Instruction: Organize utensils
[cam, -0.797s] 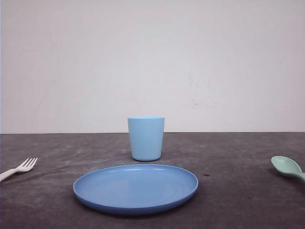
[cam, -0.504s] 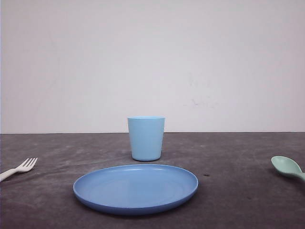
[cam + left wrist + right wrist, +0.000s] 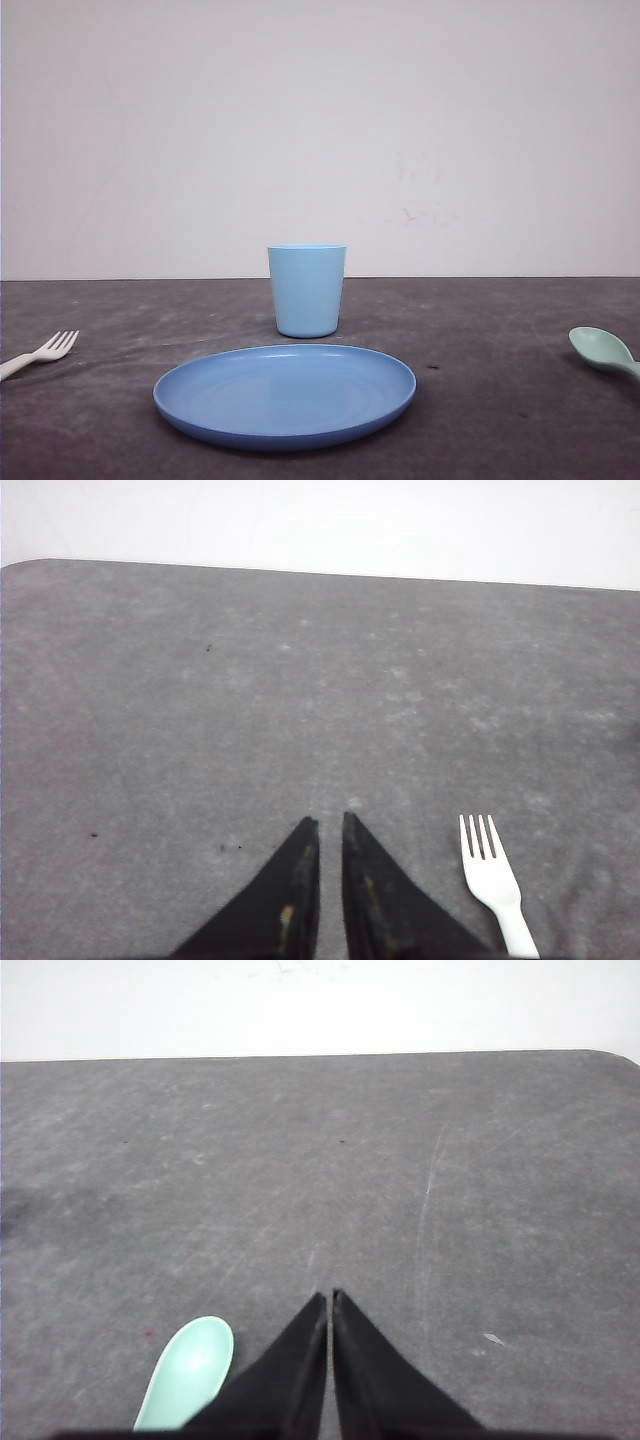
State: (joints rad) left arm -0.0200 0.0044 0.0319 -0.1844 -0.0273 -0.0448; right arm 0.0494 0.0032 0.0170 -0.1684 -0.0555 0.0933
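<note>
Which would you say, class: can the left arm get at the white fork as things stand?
Probably yes. In the left wrist view the fork lies on bare table just beside the left gripper, with nothing between them. The gripper is shut, so it would have to open first.

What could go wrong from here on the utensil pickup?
1. Both the left gripper and right gripper have their fingers closed; descending like this would likely push a utensil rather than grasp it.
2. The fork and spoon lie flat on the table and off to the side of each gripper, so a thin-edge pinch may slip.
3. The cup stands just behind the plate; a careless carry could tip it.
</note>
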